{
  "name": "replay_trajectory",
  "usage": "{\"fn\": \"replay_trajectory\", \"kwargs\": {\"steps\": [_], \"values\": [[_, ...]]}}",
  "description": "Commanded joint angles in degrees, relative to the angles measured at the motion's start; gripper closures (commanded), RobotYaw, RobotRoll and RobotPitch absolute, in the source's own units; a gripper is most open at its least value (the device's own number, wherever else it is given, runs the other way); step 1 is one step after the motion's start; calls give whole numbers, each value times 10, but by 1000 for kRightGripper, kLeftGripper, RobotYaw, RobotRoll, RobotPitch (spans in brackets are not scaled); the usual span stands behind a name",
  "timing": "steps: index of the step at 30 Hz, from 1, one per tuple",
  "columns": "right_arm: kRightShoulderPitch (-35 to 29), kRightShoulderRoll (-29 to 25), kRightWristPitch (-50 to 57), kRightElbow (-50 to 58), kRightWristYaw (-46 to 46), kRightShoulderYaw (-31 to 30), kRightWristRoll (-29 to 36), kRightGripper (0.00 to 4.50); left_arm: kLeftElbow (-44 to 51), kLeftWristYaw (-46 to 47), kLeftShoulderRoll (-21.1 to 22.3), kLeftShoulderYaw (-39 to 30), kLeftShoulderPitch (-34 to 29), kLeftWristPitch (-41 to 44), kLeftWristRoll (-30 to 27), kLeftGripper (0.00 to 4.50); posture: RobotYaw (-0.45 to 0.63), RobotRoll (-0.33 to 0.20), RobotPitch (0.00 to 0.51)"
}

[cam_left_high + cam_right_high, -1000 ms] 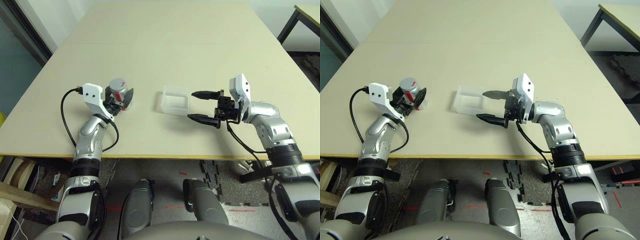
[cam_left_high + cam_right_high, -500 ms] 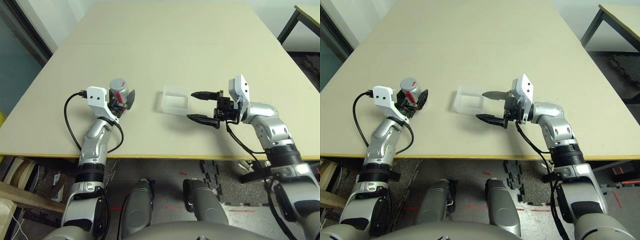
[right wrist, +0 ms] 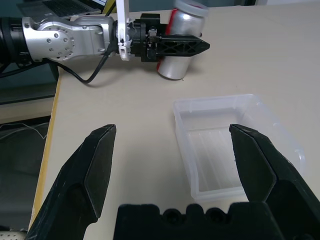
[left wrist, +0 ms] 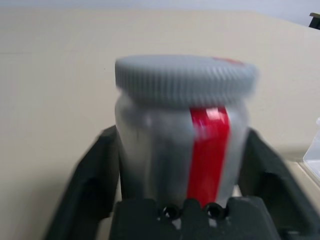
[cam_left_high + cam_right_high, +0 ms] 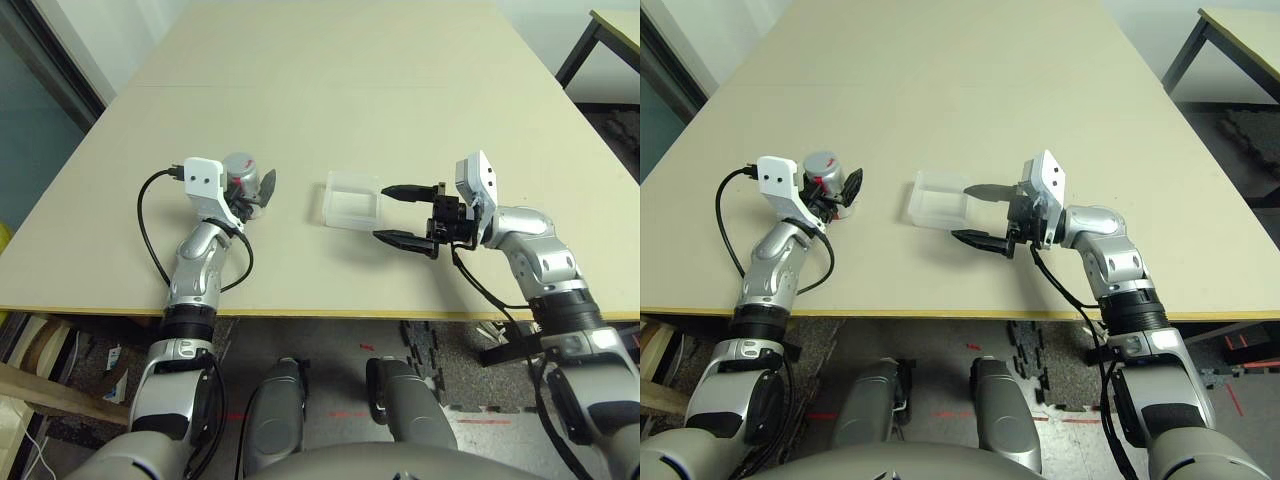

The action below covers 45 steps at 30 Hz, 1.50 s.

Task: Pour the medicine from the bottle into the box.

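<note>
While the left gripper (image 5: 252, 193) is open around the bottle (image 5: 239, 176), its two black fingers stand on both sides of the body, as the left wrist view shows clearly. The bottle (image 4: 184, 130) is white-grey with a red stripe, and its grey cap is on. It sits in the left part of the frame, on the table. The right gripper (image 5: 401, 212) is spread wide and grasps nothing; its upper finger tip is just beside the right edge of the box (image 5: 350, 200), the lower one is apart from it. The box (image 3: 235, 145) lies at the middle of the frame on the beige table (image 5: 330, 90). At the upper right of the frame stands a dark-legged second table (image 5: 600, 35). I count one bottle, one box, two grippers.
</note>
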State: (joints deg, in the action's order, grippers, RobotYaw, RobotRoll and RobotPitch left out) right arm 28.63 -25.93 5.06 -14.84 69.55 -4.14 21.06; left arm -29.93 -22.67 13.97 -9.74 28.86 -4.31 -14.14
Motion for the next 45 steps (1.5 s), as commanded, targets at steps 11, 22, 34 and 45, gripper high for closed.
{"fn": "replay_trajectory", "kwargs": {"steps": [11, 22, 34, 45], "values": [[-1, 2, 9, 17, -7, -4, -1, 0, 35, -42, 6, 7, -17, 15, -15, 1702, -77, 0, 125], [26, 10, 75, 26, -17, 15, 37, 0, 184, -224, 67, 13, -32, 228, -153, 1702, -85, 0, 119], [104, 6, 203, 19, -9, 24, 87, 0, 157, -288, 42, 34, -5, 181, -141, 1702, -102, 0, 94], [196, 43, 241, -35, -23, -7, 59, 0, 113, -318, 24, 73, -4, 93, -98, 1702, -105, 0, 79]]}}
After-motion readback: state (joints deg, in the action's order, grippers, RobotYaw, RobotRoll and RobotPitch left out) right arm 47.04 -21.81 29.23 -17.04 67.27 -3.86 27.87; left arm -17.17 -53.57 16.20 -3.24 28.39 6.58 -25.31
